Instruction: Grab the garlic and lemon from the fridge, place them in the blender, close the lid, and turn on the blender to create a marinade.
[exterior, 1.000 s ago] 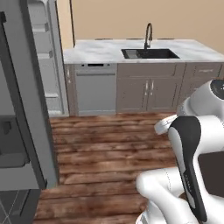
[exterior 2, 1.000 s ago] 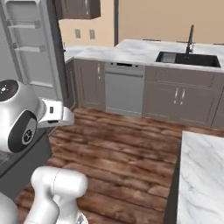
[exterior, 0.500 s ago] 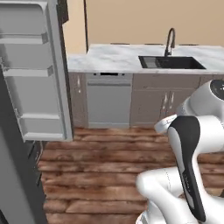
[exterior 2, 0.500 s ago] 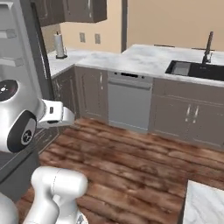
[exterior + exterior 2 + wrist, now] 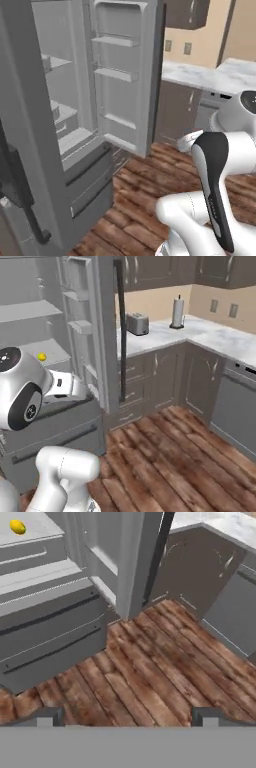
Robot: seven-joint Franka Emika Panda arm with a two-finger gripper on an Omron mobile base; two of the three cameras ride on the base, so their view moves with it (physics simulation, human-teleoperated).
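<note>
One lemon (image 5: 42, 357) lies on a grey shelf (image 5: 47, 351) inside the fridge (image 5: 60, 336), toward the shelf's left part as the right base view shows it; the hand view finds the same yellow fruit (image 5: 17, 527) at its far upper left, resting on the pale shelf surface above the drawer fronts. No other fruit can be made out on that shelf.

The fridge stands open. Its tall door (image 5: 127, 75) is swung wide to the right, and three door racks can be counted on its inner face in the left base view. Inside the cabinet, about three shelves (image 5: 62, 112) show one above another, and below them two drawer fronts (image 5: 50, 642) run across the bottom. A long dark handle (image 5: 121, 331) runs down the door's edge.

The gripper (image 5: 127, 716) hangs over the brown wooden floor (image 5: 150, 672) in front of the fridge, well apart from the lemon, its two dark fingertips (image 5: 207, 716) spread wide with nothing between them.

To the right of the fridge, a marble countertop (image 5: 165, 331) carries one toaster (image 5: 137, 323) and one upright paper-towel roll (image 5: 177, 306). Dark cabinets (image 5: 165, 376) sit below it, and one dishwasher front (image 5: 235, 406) shows at the far right.
</note>
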